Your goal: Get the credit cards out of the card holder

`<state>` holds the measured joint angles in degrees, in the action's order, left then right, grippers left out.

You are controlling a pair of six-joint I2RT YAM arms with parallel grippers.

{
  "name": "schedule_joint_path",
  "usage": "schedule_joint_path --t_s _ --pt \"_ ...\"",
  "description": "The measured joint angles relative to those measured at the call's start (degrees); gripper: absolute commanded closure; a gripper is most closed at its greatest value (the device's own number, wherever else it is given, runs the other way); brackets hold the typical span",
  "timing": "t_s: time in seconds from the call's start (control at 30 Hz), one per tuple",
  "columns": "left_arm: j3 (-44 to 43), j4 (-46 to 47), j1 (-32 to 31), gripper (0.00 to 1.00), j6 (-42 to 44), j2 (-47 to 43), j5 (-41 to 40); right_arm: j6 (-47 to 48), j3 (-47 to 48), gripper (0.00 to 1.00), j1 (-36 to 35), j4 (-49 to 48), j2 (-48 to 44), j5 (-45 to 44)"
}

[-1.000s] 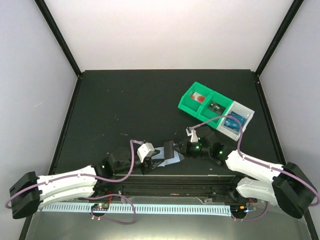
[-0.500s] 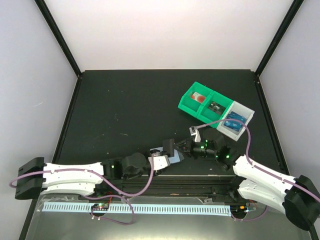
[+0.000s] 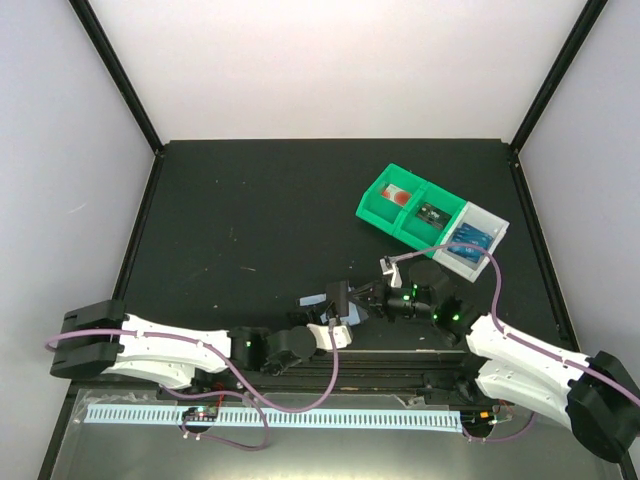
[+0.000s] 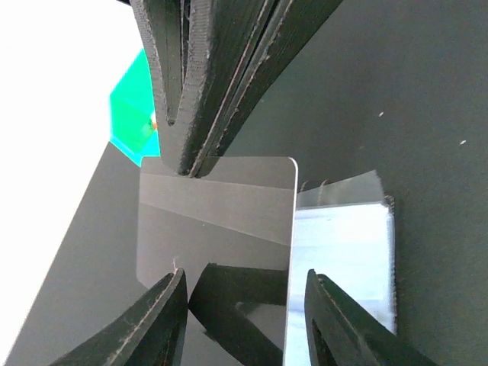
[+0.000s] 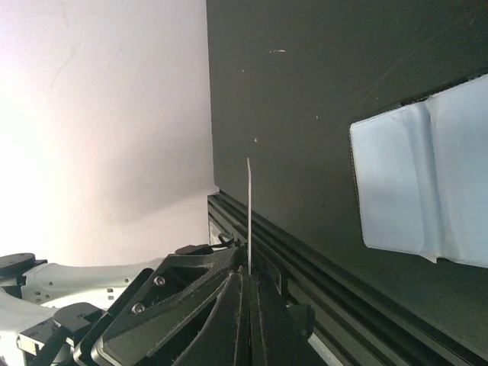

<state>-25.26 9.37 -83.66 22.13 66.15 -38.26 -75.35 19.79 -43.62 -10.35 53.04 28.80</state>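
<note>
Black table (image 3: 250, 220) under everything. Right gripper (image 5: 248, 276) clamped on one edge of a credit card (image 4: 217, 221), lifted off the table. Left gripper (image 4: 244, 273) spread wide, gripping nothing, tips flanking the card's opposite edge; contact unclear. Card holder (image 5: 427, 175) flat on the table, just beside the left fingers (image 4: 335, 320).

Bare black tabletop (image 3: 250, 220) lies open left of and beyond the pale blue-grey folding plastic card holder (image 4: 343, 259). Just beside it, the spread left gripper (image 4: 244, 278) and the right gripper (image 4: 191, 169), pinching a thin flat card (image 4: 217, 217), crowd its near side. A green-and-grey compartment tray (image 3: 370, 198) stands well apart.
</note>
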Motion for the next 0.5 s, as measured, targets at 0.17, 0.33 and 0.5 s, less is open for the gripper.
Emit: schedule_joint_path --t_s 0.17,0.33,0.5 --pt "0.0 1.86 -0.83 0.79 1.49 0.66 -4.46 -0.87 -0.22 0.99 0.0 -1.25 0.15 0.35" --pt "0.0 2.62 -1.18 0.98 2.38 0.74 -6.64 -1.84 -0.72 0.99 0.07 -2.1 0.35 0.26" --pt "0.0 2.27 -1.31 0.99 1.36 1.36 -6.95 -2.64 -1.84 0.77 0.07 -3.28 0.66 0.22"
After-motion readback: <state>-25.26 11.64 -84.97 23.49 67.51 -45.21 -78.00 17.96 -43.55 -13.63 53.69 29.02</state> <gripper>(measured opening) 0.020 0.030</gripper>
